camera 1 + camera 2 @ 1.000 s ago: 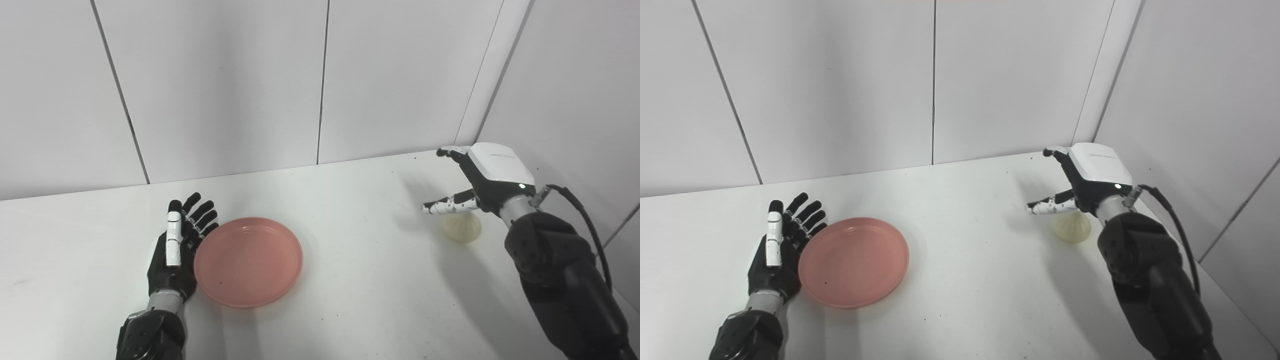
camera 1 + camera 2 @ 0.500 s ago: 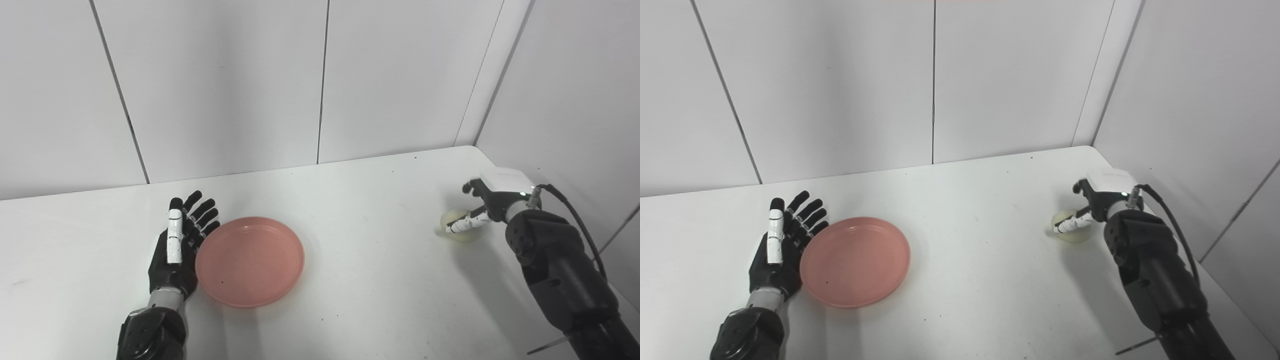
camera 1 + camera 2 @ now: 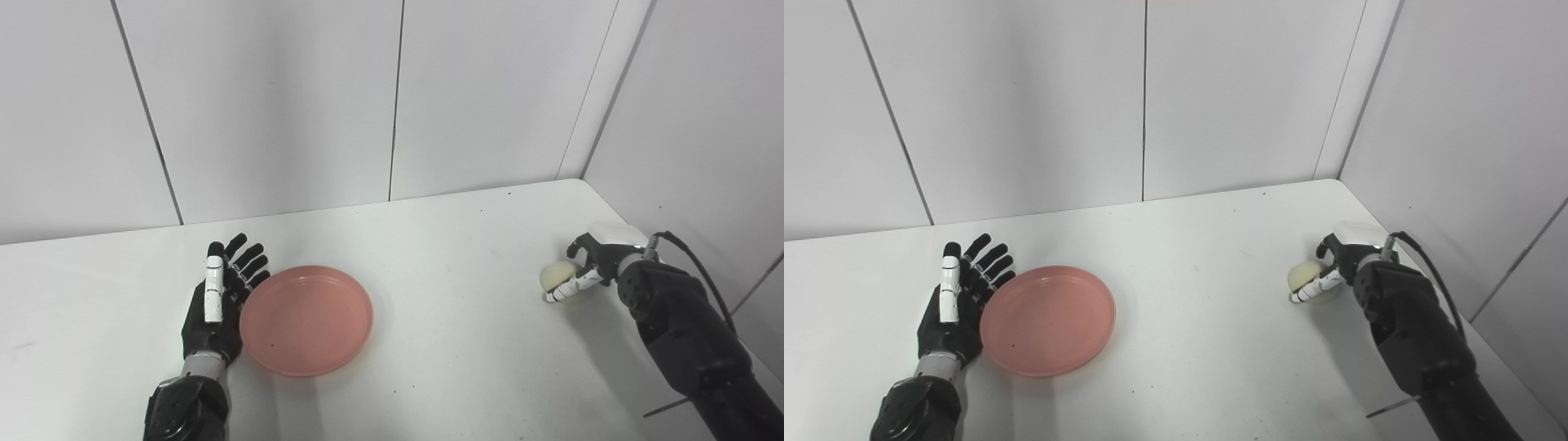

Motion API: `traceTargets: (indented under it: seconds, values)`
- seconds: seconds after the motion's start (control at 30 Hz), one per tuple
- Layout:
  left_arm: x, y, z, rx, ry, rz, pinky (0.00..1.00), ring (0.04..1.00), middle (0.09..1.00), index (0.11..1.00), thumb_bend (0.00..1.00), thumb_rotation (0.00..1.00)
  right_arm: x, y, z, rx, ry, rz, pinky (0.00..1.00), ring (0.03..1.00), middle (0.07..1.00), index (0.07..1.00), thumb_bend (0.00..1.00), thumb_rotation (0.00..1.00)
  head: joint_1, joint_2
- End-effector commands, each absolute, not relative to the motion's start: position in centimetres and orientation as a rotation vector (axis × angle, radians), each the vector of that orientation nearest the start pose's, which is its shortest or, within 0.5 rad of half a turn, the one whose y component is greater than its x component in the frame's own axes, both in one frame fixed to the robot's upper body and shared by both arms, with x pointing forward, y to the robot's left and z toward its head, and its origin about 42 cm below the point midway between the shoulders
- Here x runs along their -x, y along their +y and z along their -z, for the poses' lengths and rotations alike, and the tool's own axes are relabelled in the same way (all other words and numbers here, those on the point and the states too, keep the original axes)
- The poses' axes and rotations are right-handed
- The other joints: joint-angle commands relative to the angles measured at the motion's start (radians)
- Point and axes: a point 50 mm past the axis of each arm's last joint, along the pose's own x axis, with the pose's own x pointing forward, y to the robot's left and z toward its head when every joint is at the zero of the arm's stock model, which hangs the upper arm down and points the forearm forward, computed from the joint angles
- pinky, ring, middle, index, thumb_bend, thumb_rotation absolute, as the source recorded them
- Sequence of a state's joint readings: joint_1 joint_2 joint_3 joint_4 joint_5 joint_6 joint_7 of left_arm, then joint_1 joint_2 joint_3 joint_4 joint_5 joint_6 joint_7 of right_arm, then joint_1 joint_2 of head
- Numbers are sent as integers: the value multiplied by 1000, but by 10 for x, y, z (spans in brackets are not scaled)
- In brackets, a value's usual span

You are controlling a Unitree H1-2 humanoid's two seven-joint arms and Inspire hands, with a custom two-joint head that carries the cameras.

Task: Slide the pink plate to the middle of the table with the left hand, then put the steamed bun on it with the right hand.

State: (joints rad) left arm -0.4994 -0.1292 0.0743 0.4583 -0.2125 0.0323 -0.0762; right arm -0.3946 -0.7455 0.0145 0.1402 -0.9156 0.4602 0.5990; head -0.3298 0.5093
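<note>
The pink plate (image 3: 306,319) lies empty on the white table, left of the middle. My left hand (image 3: 217,306) rests flat and open against its left rim, fingers spread and pointing away from me. Near the table's right edge sits the pale steamed bun (image 3: 556,274). My right hand (image 3: 597,257) is wrapped around it from the right. Its thumb crosses the bun's near side and its fingers curl over the far side. The bun still rests on the table. Its right part is hidden by the hand.
White wall panels (image 3: 392,98) close the table at the back and along the right side, close behind my right hand. The white tabletop (image 3: 459,294) stretches between the plate and the bun.
My right hand came down from above the bun and closed its fingers and thumb around it. The plate crept slightly to the right at first; my left hand has stayed beside it.
</note>
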Motion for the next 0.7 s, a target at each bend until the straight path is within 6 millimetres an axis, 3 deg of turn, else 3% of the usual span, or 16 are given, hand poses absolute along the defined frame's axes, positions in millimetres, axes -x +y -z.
traceTargets:
  seconds: [0.0,0.13,0.2,0.33,0.37,0.43,0.67]
  values:
    - [-426,115,-137,340,59,201,818,827,807,844,692,897,-388,-465,-281,1424,532,139,284,363,481,720,1000,468,1,3]
    - [-426,115,-137,340,59,201,808,823,803,845,684,898,-388,-462,-275,1388,523,130,317,393,502,699,1000,441,2,6]
    - [-426,115,-136,340,58,203,812,819,804,846,684,897,-388,-460,-271,1370,517,142,261,329,435,655,976,371,3,7]
    - [-425,115,-136,337,60,205,815,816,802,846,680,902,-389,-458,-268,1363,533,132,245,303,405,581,906,291,3,10]
    - [-425,115,-136,338,61,206,820,816,800,849,681,901,-389,-458,-268,1370,537,124,230,284,382,526,680,210,4,11]
    - [-425,115,-136,339,63,207,822,815,798,851,684,899,-389,-458,-269,1389,543,109,214,264,359,493,550,160,4,12]
    - [-424,112,-135,334,61,207,806,801,789,846,684,894,-384,-459,-273,1419,530,91,217,270,361,484,522,135,10,14]
